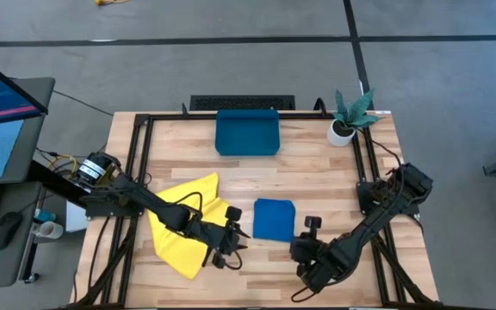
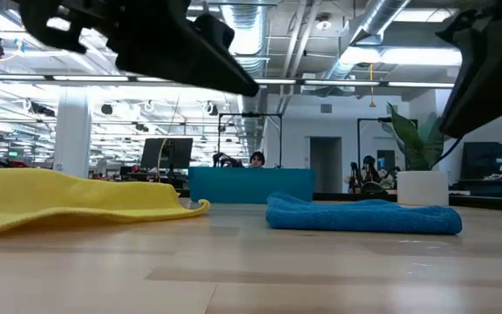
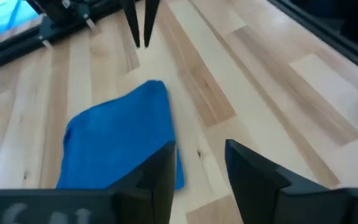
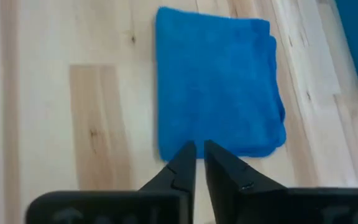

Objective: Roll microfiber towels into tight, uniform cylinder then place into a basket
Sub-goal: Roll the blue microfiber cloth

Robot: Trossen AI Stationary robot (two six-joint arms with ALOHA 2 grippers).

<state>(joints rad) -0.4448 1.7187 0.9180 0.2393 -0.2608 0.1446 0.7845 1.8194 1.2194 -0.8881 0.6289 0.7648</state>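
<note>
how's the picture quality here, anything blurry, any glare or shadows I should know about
Low view: the arms overhead are dark, blurred silhouettes against bright ceiling lights; the blue towel and yellow towel are fairly sharp. Left wrist view: soft throughout, the left pincer most blurred. Right wrist view: the towel is crisp, the right pincer slightly soft. High view: even light, faint shadows, no glare on the table.

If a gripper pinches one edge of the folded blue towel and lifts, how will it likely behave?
The blue towel lies soft and folded in layers, so it would probably droop and unfold rather than stay flat. It looks light and plush, so a push across the wooden table would likely bunch it, not slide it whole.
</note>
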